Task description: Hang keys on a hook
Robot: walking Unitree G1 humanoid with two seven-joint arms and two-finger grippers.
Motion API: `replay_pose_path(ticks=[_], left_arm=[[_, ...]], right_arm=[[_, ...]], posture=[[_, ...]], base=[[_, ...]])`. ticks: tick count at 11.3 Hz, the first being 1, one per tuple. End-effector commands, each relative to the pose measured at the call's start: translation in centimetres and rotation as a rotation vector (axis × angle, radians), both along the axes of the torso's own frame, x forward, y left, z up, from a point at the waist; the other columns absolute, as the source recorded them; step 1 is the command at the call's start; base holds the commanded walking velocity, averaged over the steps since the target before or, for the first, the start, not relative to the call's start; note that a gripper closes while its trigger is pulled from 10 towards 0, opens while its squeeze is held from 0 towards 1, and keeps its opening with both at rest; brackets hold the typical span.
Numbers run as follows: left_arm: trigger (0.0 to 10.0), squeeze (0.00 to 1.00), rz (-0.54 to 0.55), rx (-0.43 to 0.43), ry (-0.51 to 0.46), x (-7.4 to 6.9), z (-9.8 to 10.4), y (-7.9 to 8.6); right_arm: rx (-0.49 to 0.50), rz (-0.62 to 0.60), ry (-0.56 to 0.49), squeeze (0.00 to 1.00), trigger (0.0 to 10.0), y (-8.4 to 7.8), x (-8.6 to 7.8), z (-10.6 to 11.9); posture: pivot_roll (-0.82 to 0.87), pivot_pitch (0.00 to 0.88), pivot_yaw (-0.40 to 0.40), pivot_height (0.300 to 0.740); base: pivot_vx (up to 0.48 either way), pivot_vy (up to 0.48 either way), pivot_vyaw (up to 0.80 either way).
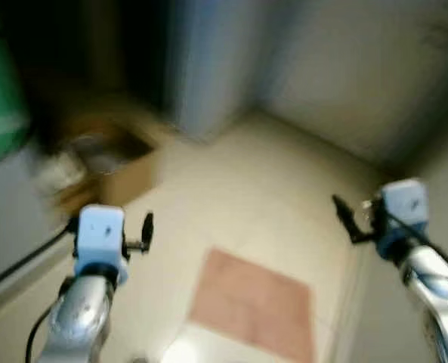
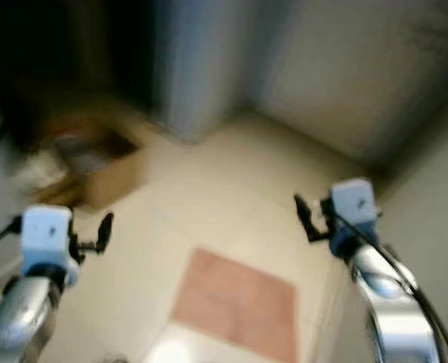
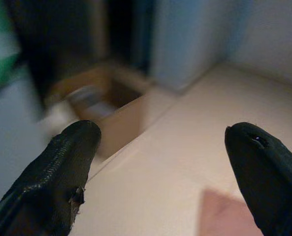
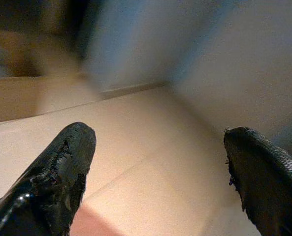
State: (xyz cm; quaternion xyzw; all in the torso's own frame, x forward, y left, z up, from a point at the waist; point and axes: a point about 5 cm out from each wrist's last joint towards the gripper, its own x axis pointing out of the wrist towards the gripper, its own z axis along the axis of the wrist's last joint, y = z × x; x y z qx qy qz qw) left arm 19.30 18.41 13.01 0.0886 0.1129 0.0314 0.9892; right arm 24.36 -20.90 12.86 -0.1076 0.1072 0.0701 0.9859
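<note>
left claw [image 1: 146, 231] at 8 o'clock, spread, empty | right claw [image 1: 344, 215] at 3 o'clock, spread, empty | both raised clear over floor [image 1: 231, 204], likely for walking; cardboard box [image 1: 114, 170] at 10 o'clock; view blurred

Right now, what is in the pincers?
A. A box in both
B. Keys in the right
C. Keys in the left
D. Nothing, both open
D: the left pincer and the right pincer both have their fingers spread wide, with bare floor between them.

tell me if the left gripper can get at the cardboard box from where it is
Probably not yet. The left gripper is open and empty above the floor, and the box sits apart, farther ahead by the wall; nothing blocks the way.
</note>
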Motion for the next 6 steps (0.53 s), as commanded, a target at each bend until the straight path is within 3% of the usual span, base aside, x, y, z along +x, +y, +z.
replay_pose_path(ticks=[1,4,6], left_arm=[[10.0,0.29,0.012,0.009,-0.03,-0.1,1.1,-0.1],[10.0,0.29,0.058,0.031,-0.042,-1.3,2.6,-0.2],[10.0,0.29,0.066,0.052,-0.038,-1.1,2.8,-0.3]], right_arm=[[0.001,0.01,0.002,1.0,10.0,0.0,0.3,-0.3],[0.081,0.033,0.038,1.0,10.0,1.4,1.2,-2.2],[0.136,0.049,0.057,1.0,10.0,2.7,1.1,-3.9]], posture=[[0.06,0.009,-0.27,0.74],[0.17,0.025,-0.305,0.74],[0.17,0.0,-0.262,0.74]], base=[[0.0,0.0,0.8],[0.0,0.0,0.8],[0.0,0.0,0.8]])
